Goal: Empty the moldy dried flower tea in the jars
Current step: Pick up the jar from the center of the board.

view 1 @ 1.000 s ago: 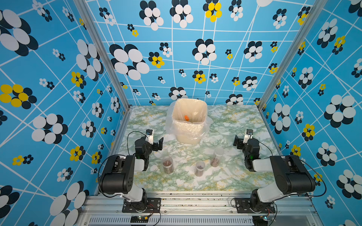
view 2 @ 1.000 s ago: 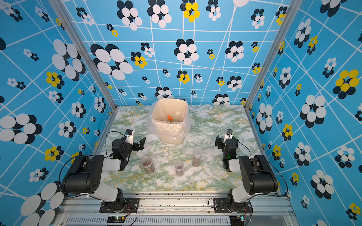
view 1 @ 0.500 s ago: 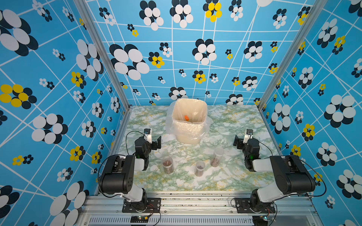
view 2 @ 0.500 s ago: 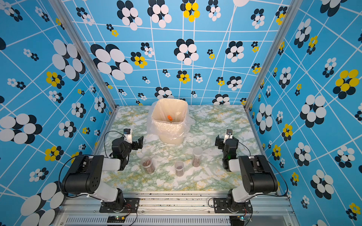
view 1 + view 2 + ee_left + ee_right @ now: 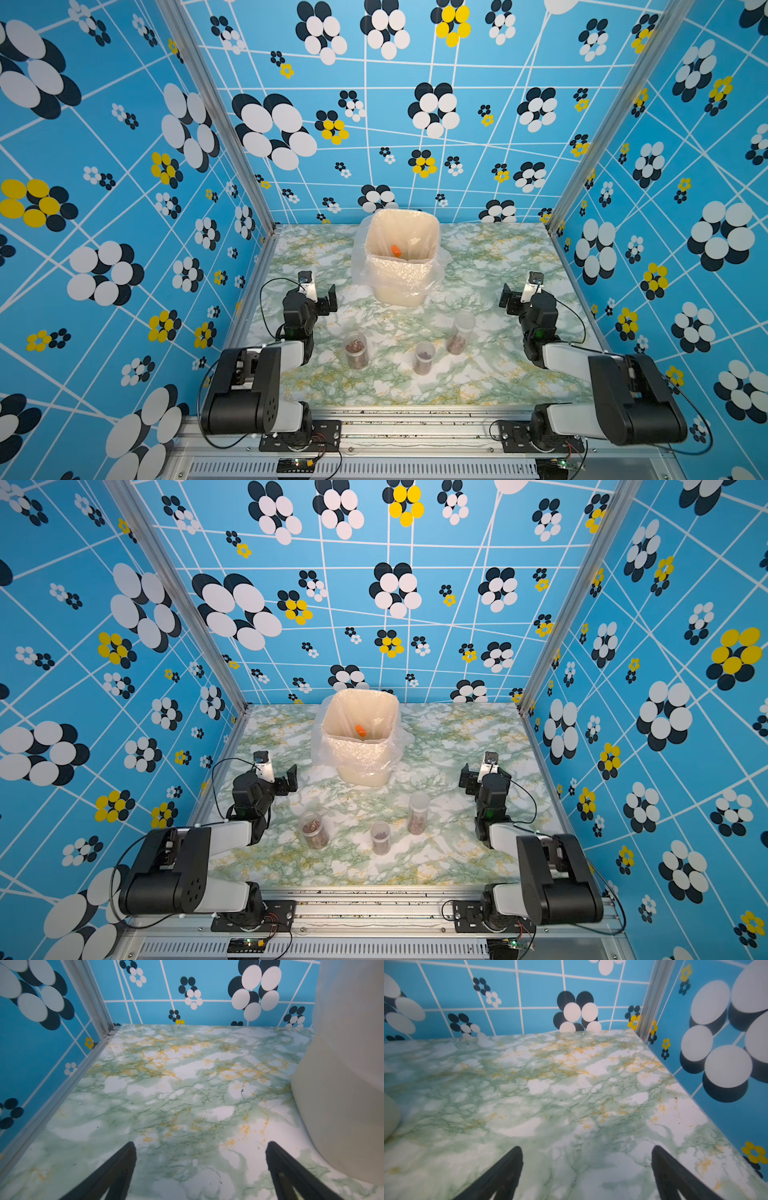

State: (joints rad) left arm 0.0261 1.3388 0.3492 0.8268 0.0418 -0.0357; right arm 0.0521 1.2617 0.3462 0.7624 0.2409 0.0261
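Marbled table (image 5: 490,266): three jars (image 5: 423,358), bin (image 5: 399,286)

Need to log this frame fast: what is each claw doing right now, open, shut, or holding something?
Left claw: open, holding nothing.
Right claw: open, holding nothing.

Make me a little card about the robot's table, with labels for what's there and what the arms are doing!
table: green and white marble pattern
wide jar: clear, upright, nearest the left arm
short jar: clear, upright, in the middle
tall jar: clear, upright, nearest the right arm
tea: reddish-brown bits in all three jars
bin: cream, plastic-lined, behind the jars
orange piece: alone inside the bin
left end effector: open, empty, beside the bin
right end effector: open, empty, over bare table
emptying: not started
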